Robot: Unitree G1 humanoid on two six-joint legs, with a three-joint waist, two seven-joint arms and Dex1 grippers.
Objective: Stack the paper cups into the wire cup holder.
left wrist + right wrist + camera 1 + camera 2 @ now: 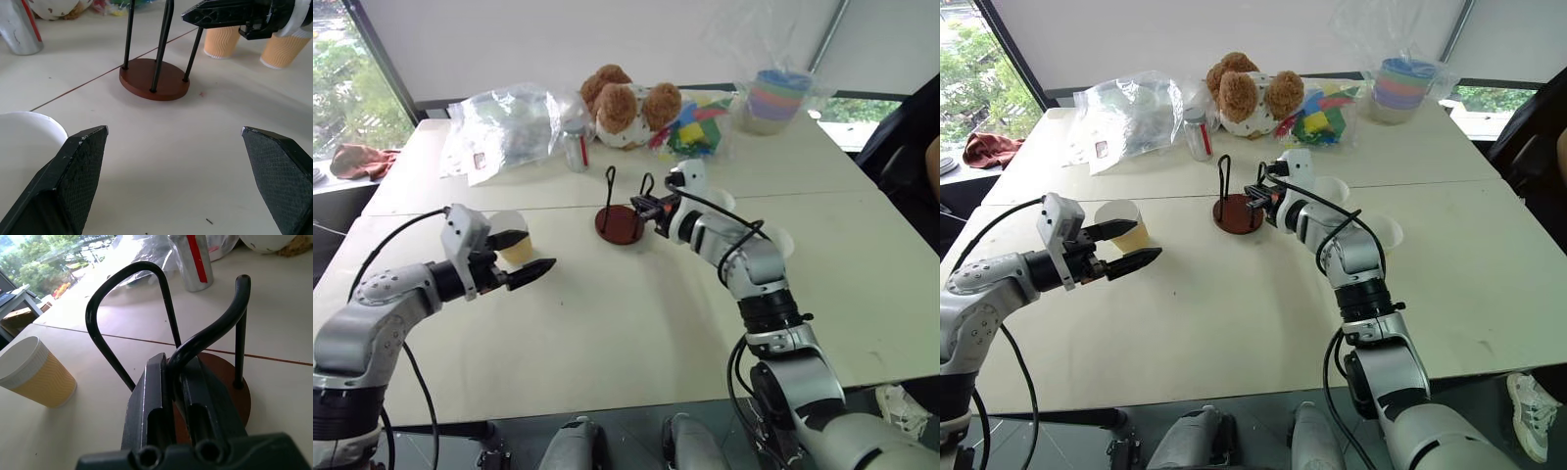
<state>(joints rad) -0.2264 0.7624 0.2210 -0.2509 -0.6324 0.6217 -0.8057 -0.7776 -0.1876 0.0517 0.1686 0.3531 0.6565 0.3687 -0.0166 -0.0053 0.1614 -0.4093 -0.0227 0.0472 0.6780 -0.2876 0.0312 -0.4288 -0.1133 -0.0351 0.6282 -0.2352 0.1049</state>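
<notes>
- The wire cup holder (1237, 211) is seen standing upright near the middle of the white table (1234, 323), its reddish-brown disc base flat on the surface and its two black wire loops rising from it.
- The right gripper (643, 208) is held level at the holder, and its two black fingers are closed on one of the wire loops; in the right wrist view the loop (205, 340) is seen pinched between the fingers.
- The left gripper (1132, 247) is held just above the table, well to the left of the holder, with its fingers spread wide and nothing between them.
- One paper cup (1122, 224) is seen upright on the table just beside the left gripper's far finger; whether it is touched cannot be told.
- Two more paper cups (223, 42) are seen standing upright on the table beyond the right forearm, to the right of the holder and apart from it.
- No cup is seated in the holder.
- At the far edge of the table a teddy bear (626, 103), a clear plastic bag (504, 127), a small silver can (1199, 134) and a wrapped stack of pastel bowls (1400, 88) are lined up.
</notes>
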